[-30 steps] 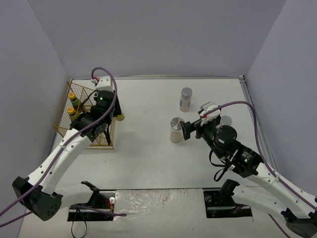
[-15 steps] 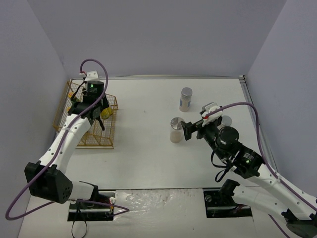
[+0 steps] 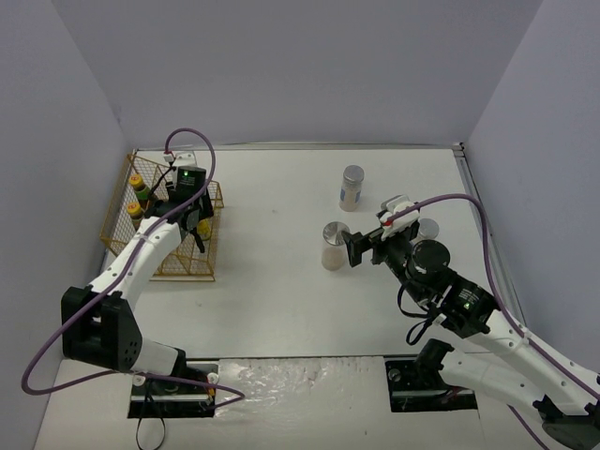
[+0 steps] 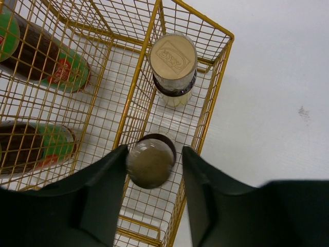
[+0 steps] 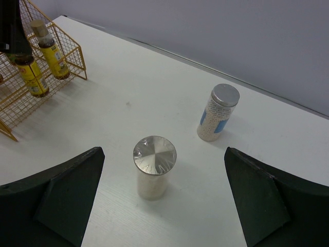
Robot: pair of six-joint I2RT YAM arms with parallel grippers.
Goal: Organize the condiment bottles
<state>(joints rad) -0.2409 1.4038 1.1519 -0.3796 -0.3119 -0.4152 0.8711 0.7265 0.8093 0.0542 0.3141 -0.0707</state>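
Note:
My left gripper (image 3: 194, 223) hangs over the right compartment of the gold wire rack (image 3: 159, 265). Its fingers (image 4: 103, 190) stand slightly apart around a slim dark bottle (image 4: 150, 163), with a small gap on the right side. A second slim bottle (image 4: 173, 62) stands just behind it. Two yellow-capped sauce bottles (image 3: 137, 184) (image 3: 134, 212) stand in the left compartment. My right gripper (image 3: 354, 247) is wide open and empty, facing a silver-lidded jar (image 5: 154, 172). A second jar (image 5: 218, 112) stands farther back. A third jar (image 3: 428, 228) is partly hidden behind the right arm.
The rack stands at the table's left edge (image 3: 117, 211) against the grey side wall. The right table edge (image 3: 478, 220) runs close behind the third jar. The rack's wire walls (image 4: 211, 103) close in beside my left fingers.
My left gripper has carried the slim dark bottle from just right of the rack to over its right compartment and lowered it. The right arm has barely moved.

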